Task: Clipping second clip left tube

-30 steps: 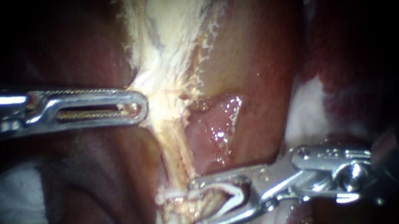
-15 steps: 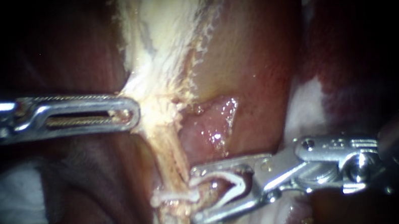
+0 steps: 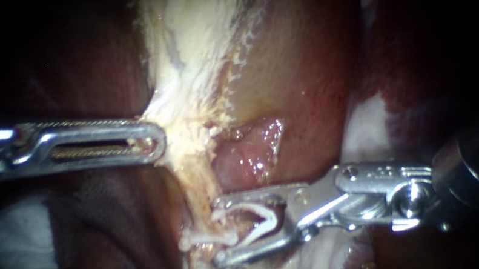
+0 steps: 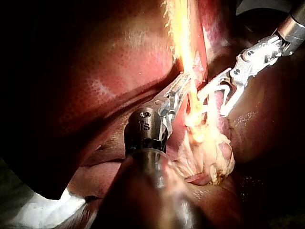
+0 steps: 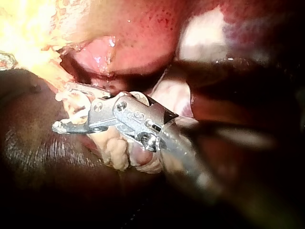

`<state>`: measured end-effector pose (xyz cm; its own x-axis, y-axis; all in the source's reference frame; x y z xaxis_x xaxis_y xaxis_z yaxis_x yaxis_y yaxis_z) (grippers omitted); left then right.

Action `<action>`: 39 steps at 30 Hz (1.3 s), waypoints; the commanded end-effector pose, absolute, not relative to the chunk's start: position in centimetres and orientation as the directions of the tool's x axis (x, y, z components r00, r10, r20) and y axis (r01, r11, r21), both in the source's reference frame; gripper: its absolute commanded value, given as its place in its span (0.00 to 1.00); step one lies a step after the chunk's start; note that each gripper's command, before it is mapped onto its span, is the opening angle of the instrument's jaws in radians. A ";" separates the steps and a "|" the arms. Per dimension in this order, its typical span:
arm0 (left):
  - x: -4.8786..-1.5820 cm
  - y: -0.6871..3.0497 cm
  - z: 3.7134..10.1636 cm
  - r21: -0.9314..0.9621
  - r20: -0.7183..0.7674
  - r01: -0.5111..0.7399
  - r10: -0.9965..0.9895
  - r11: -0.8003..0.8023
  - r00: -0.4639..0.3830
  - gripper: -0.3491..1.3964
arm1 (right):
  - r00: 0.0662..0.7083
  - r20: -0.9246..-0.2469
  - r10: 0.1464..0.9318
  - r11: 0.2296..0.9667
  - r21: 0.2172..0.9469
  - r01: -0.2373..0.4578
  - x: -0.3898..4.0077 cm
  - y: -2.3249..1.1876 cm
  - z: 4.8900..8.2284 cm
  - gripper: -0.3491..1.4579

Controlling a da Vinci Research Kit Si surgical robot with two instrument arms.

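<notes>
endoscope view: tube (image 3: 199, 179) near vertical, top-to-bottom

A pale yellow-white fibrous tissue band (image 3: 196, 30) runs down the red-brown liver (image 3: 304, 65). A glistening wet pink patch (image 3: 254, 151) lies beside it, a blurred white patch (image 3: 8, 236) well apart.

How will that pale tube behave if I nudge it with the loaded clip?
Probably soft and floppy: the tube looks thin and frayed, held straight only by the left tool's grip. The wet sheen suggests it is slippery, so it may slide along the open clip.
</notes>
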<state>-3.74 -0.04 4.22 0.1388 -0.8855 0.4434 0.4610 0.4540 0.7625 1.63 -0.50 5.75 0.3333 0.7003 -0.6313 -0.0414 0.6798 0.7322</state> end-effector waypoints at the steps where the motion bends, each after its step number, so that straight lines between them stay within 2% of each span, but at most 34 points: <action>1: -3.75 -0.04 4.21 0.762 0.444 0.461 -0.885 0.455 0.139 0.00 | 0.333 -0.637 0.695 0.686 0.727 -0.043 1.64 -0.50 5.78 0.52; 11: -3.77 -0.08 4.15 0.762 0.444 0.461 -0.885 0.454 0.139 0.00 | 0.340 -0.653 0.677 0.708 0.704 -0.058 1.80 -0.51 5.94 0.52; 20: -3.80 -0.12 4.09 0.762 0.444 0.462 -0.885 0.454 0.139 0.00 | 0.348 -0.693 0.632 0.756 0.650 -0.079 1.84 -0.48 6.01 0.52; 39: -3.80 -0.13 4.07 0.762 0.444 0.462 -0.885 0.454 0.139 0.00 | 0.342 -0.705 0.622 0.761 0.647 -0.051 1.93 -0.46 5.99 0.52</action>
